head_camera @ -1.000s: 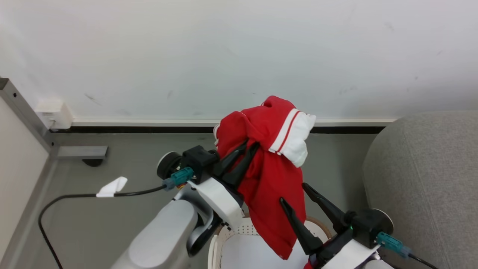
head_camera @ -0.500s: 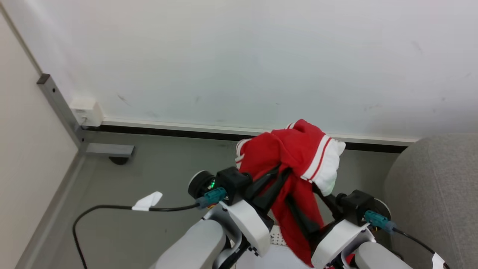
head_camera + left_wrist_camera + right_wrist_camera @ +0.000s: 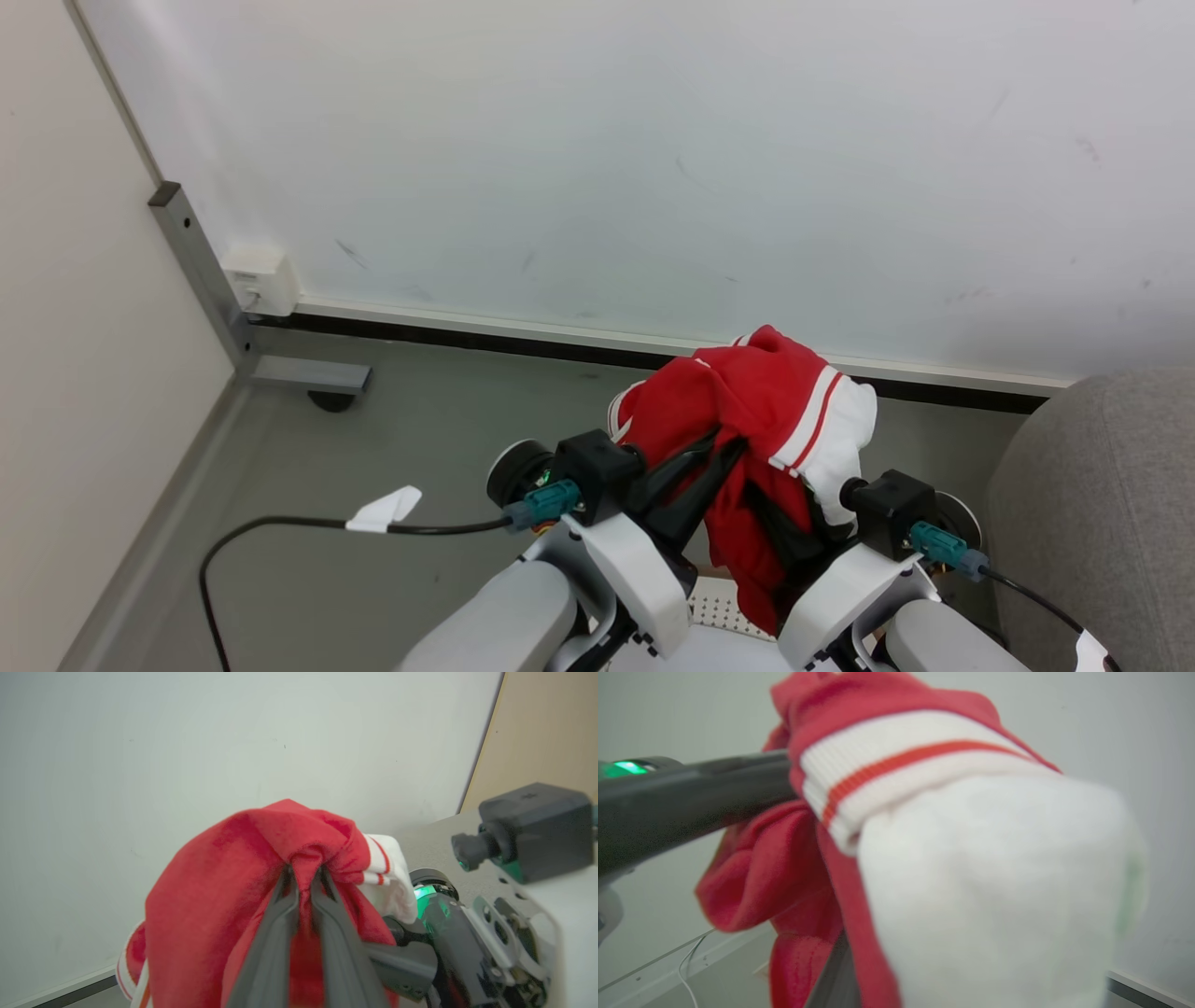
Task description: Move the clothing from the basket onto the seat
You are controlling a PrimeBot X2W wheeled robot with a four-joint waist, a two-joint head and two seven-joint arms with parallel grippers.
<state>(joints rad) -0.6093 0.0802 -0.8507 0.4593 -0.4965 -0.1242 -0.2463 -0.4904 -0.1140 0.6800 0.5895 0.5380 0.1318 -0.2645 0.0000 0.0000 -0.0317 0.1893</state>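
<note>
Seat [image 3: 1102,504]: to the robot's right of the clothing [image 3: 756,420], apart; right arm nearer.
Basket [image 3: 719,607]: low between the arms.
Clothing: lifted above basket, hanging lengthwise down.
Left gripper [image 3: 303,877]: closed on its top fold.
Right gripper [image 3: 789,537]: in lower folds; gripping or not, cannot tell.

Right fingers [image 3: 798,546]: a second ago spread wide, low and right of the hanging clothing [image 3: 738,420]. They now sit buried in its red folds under the white panel; closed on the cloth or not, cannot tell. My head camera shifted, so less basket [image 3: 714,611] is in frame.
</note>
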